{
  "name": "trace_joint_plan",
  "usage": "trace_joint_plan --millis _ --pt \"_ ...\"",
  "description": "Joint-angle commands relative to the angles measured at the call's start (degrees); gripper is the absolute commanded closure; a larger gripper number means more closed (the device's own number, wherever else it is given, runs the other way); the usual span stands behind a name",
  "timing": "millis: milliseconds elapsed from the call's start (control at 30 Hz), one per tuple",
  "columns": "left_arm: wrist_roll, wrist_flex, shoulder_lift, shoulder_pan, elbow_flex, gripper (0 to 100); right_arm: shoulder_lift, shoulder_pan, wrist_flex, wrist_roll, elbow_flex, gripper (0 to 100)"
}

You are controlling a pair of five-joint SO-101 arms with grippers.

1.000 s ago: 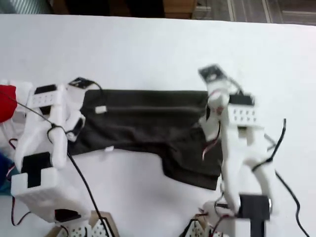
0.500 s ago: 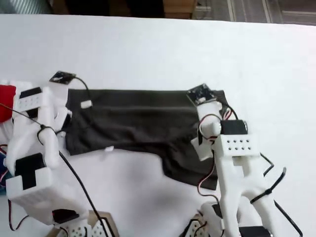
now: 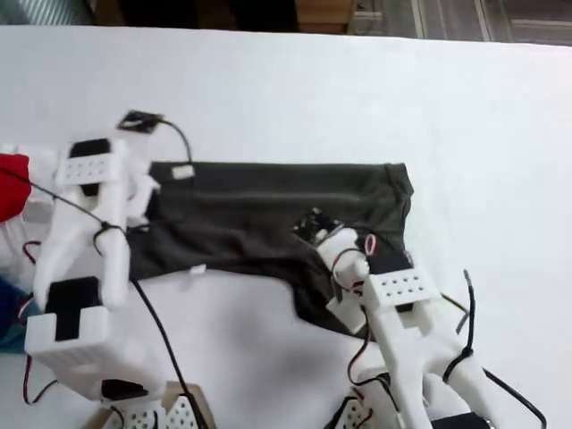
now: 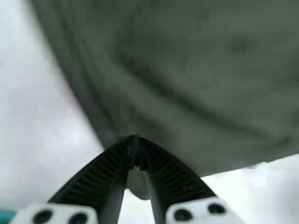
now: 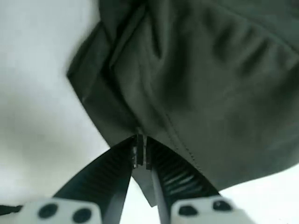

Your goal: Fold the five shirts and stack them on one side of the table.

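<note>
A dark grey shirt [image 3: 259, 210] lies stretched out across the middle of the white table [image 3: 268, 89], its lower right part bunched in folds. My left gripper [image 3: 143, 201] is at the shirt's left edge. In the left wrist view the left gripper [image 4: 135, 150] is shut, pinching the shirt's hem [image 4: 196, 70]. My right gripper [image 3: 315, 229] is over the shirt's lower right part. The right wrist view has the right gripper [image 5: 140, 150] shut on a fold of the shirt [image 5: 210, 70].
A red garment [image 3: 9, 183] and a blue one [image 3: 7, 308] lie at the table's left edge, beside the left arm. Cables trail from both arms. Bare table extends behind the shirt and to its right.
The right gripper came from the shirt's far right corner down and left to its lower right part. The left gripper swung left with the shirt's edge, then back right.
</note>
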Motion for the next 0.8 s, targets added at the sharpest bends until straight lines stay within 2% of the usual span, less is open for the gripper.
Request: trace_joint_plan --millis 0,100,267,400,467,533,767 --pt "0.4 -5.2 -2.9 1.5 2.3 98 -1.7 2.7 -2.1 0.4 0.3 92.7" --pt "0.4 -9.3 -2.8 1.5 5.0 98 -1.7 3.5 -1.9 0.4 0.5 89.2" --pt "0.7 -10.2 3.0 1.4 3.4 98 -1.7 2.7 -1.9 0.4 4.1 90.5" --pt "0.9 -9.7 11.8 -0.1 -0.6 98 -2.1 2.9 -2.5 0.4 4.5 90.9" --pt "0.9 -6.9 14.2 -0.5 -3.9 98 -2.2 2.9 -4.0 0.4 4.5 93.3" --pt "0.8 -5.7 15.5 -0.6 -5.7 98 -2.2 2.9 -5.2 0.4 4.4 98.6" --pt "0.8 -5.4 16.4 -0.3 -5.9 98 -2.2 2.9 -5.1 0.4 3.3 97.8"
